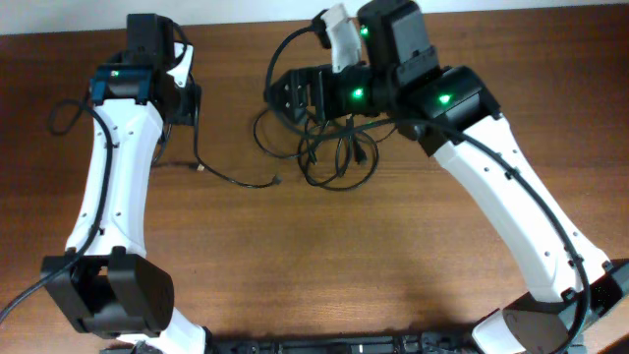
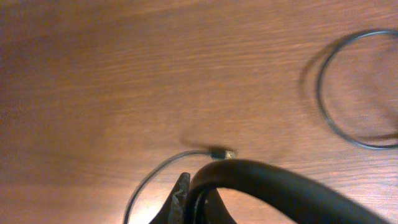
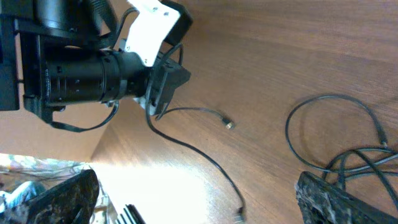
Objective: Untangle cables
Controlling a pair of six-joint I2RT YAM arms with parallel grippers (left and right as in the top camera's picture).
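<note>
Wooden surface (image 1: pixel 393 256) with two arms at the black cables (image 1: pixel 339 147), overhead and wrist views.
Left hand (image 1: pixel 187 102): a loose strand (image 1: pixel 231 179) climbs into it from the surface, but whether the fingers are clenched on it cannot be told; the strand's small plug (image 2: pixel 222 152) lies just beyond the fingertip. Right hand (image 1: pixel 287 93): poised at the upper-left edge of the tangle (image 1: pixel 334 162), wide open and empty. The tangle's overlapping loops lie on the surface beside the right hand; the loose strand trails between the two hands, ending near the tangle.
</note>
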